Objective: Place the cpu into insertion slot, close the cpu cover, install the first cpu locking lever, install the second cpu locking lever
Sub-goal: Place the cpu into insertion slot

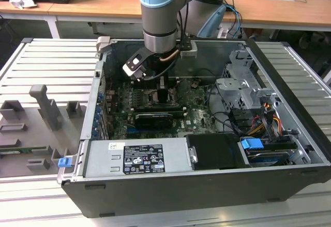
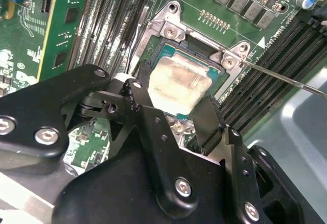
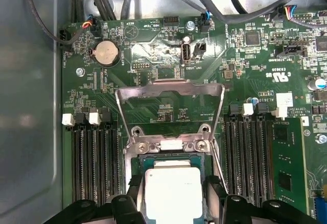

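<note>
Straddling the cpu (image 3: 173, 196), the gripper (image 2: 169, 101) hangs over the socket (image 3: 171, 157).

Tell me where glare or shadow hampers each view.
First wrist view: glare whitens the cpu top. Second wrist view: same top reads beige, no washout. Exterior view: the case interior is dimmer than the pale table around it.

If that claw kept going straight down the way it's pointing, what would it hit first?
Most likely the cpu, which lies right under the gripper on the motherboard. The gap between them is hard to judge.
</note>
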Available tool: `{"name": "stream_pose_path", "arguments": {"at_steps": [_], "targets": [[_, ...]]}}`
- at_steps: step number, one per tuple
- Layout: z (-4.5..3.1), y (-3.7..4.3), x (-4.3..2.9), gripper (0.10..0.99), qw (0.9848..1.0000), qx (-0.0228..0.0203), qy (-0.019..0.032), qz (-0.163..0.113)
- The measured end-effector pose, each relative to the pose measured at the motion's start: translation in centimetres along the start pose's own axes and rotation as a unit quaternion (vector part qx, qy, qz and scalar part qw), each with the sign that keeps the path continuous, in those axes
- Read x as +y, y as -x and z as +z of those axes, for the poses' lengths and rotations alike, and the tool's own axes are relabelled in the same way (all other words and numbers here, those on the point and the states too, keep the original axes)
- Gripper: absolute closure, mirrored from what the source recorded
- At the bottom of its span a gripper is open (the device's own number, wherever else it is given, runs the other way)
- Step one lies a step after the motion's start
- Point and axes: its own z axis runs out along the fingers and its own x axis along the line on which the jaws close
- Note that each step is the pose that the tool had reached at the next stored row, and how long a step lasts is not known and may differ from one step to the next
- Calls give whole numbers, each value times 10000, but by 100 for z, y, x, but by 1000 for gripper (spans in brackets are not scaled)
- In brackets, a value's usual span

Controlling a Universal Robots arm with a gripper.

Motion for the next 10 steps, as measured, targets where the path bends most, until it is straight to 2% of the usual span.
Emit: {"name": "stream_pose_path", "arguments": {"at_steps": [2, 4, 5, 6, 7, 8, 9, 10], "targets": [[-64, -2, 6, 482, 10000, 0, -15, 0], [-90, -3, 19, 498, 10000, -2, -63, 1], [-92, -5, 42, 565, 9999, -5, -131, 4], [-92, -5, 56, 565, 9999, -8, -165, 4], [-91, -6, 70, 627, 9998, -9, -186, 3], [-91, -5, 80, 749, 9998, -10, -197, -4], [-90, -6, 82, 749, 9998, -9, -200, -16], [-90, -6, 82, 808, 9998, -8, -201, -32]]}}
